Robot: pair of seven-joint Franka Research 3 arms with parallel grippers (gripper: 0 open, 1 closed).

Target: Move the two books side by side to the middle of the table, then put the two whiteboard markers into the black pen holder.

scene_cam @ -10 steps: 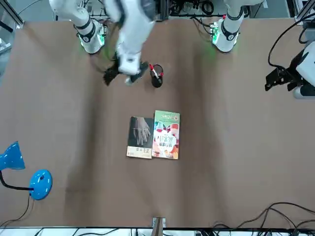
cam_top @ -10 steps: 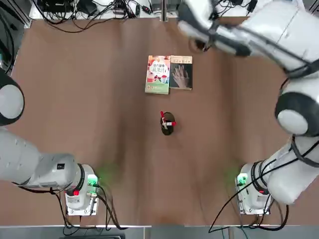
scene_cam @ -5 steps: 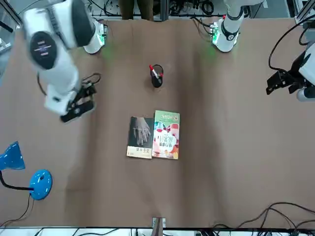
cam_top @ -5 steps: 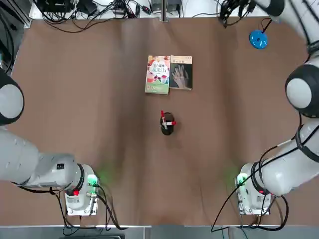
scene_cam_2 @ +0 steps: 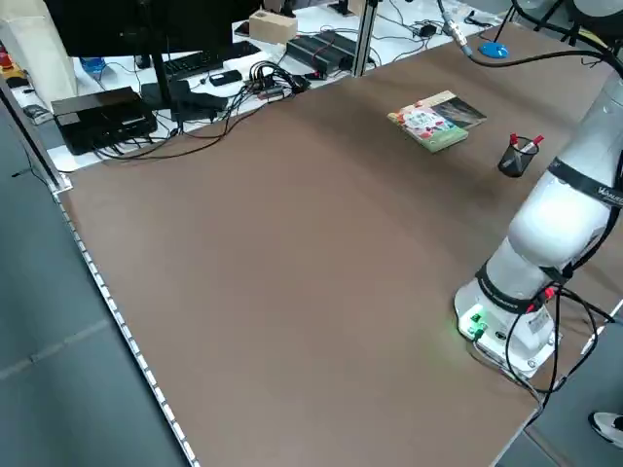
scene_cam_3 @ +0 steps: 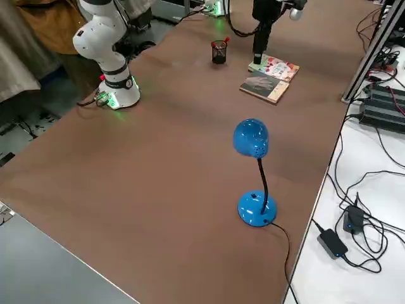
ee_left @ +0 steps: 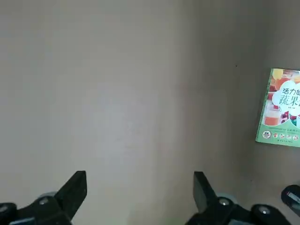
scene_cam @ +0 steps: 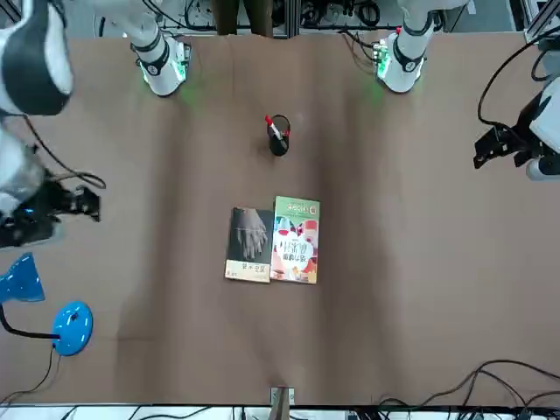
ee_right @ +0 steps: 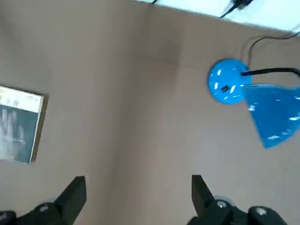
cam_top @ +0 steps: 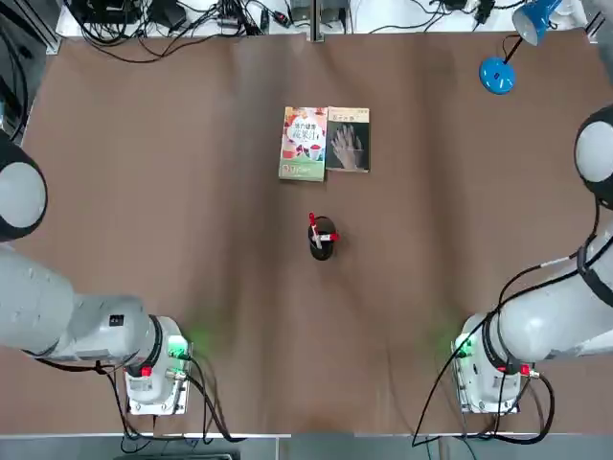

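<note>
The two books lie flat and side by side, touching, on the table (cam_top: 172, 192): the colourful one (cam_top: 304, 144) and the dark one with a pale hand (cam_top: 349, 140). Nearer the arms' bases stands the black pen holder (cam_top: 323, 241), with two whiteboard markers (cam_top: 312, 224) in it, red caps up. In the front view the holder (scene_cam: 278, 140) stands apart from the books (scene_cam: 252, 245). My right gripper (ee_right: 137, 193) hangs open and empty over bare table between the dark book (ee_right: 18, 124) and the lamp. My left gripper (ee_left: 139, 187) is open and empty, high above the table and well away from the books.
A blue desk lamp (cam_top: 498, 75) stands at the far right corner, its base (ee_right: 226, 86) well below my right gripper. Cables and boxes (cam_top: 172, 19) line the far edge beyond the table. The arm bases (cam_top: 153, 369) sit at the near edge.
My right arm has swung away from near the dark book, out to the table's right side towards the lamp. The left arm, books, holder and markers have not moved.
</note>
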